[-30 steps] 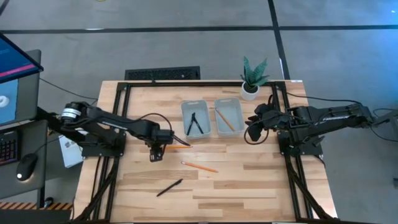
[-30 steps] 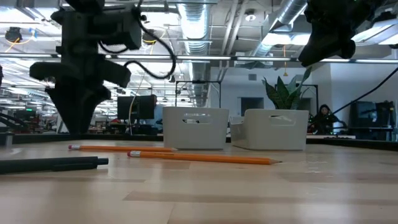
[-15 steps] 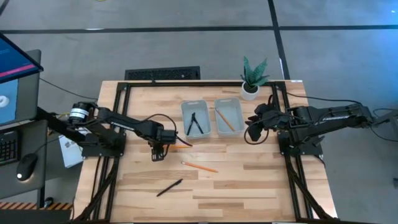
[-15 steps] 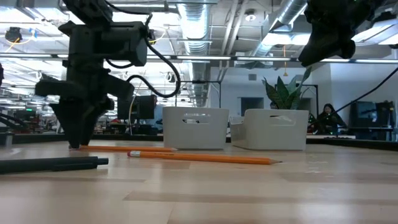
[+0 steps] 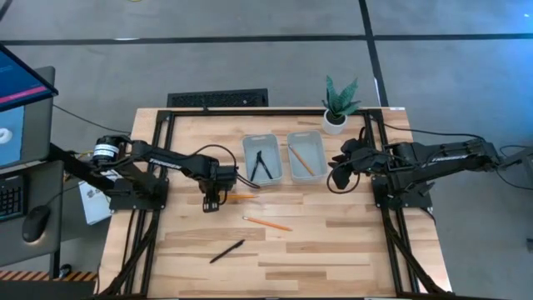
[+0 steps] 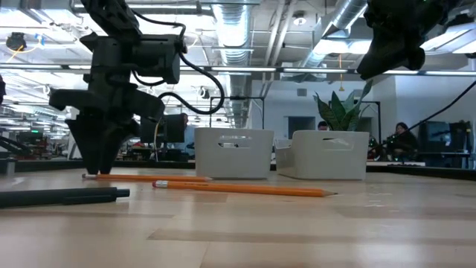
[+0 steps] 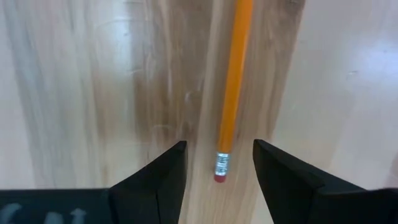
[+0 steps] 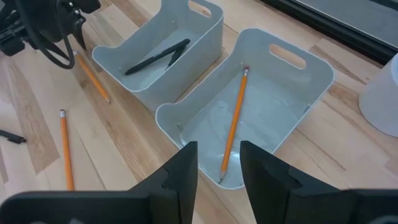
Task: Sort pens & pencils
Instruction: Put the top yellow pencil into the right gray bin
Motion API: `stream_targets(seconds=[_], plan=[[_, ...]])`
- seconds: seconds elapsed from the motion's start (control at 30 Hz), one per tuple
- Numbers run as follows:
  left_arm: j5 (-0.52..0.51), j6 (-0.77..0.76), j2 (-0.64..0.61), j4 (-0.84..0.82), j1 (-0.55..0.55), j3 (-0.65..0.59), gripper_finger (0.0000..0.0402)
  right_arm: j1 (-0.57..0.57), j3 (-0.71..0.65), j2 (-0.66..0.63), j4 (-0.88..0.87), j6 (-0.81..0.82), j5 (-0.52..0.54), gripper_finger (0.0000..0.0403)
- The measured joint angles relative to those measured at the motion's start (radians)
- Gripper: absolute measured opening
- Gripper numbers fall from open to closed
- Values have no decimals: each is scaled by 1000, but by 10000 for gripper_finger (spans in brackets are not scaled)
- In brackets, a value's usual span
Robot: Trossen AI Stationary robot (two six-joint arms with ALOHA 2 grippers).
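The left gripper (image 5: 211,202) stands low over the wooden table (image 5: 333,250) with its fingers (image 7: 163,176) spread apart, and the eraser end of an orange pencil (image 7: 232,106) lies on the wood in the gap between them, touched by neither finger. That pencil runs away from the gripper toward the left tray (image 5: 263,158), which sits just beyond it and holds two black pens (image 8: 155,58). A second pencil (image 5: 267,222) lies on the table a little nearer the front edge than the gripper, and a third black pen (image 5: 226,251) lies farther out toward the front. The right tray (image 5: 306,156), a small gap away from the left one, holds a third pencil (image 8: 233,124) resting at a slant. The right gripper (image 5: 340,166) hangs raised above the table just beside the right tray, its fingers (image 8: 176,176) parted and holding nothing. A small potted plant (image 5: 337,105) stands at the table's back edge behind the right tray.
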Motion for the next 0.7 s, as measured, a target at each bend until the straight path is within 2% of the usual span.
stream_targets(seconds=[0.37, 0.53, 0.7], plan=[[21, 66, 20, 1, -1, 0, 174, 0, 0, 0, 0, -1, 0, 143], [21, 62, 73, -1, -1, 8, 173, 0, 0, 0, -1, -1, 0, 141], [17, 55, 68, 8, -1, 4, 173, 0, 0, 0, -2, -2, -2, 144]])
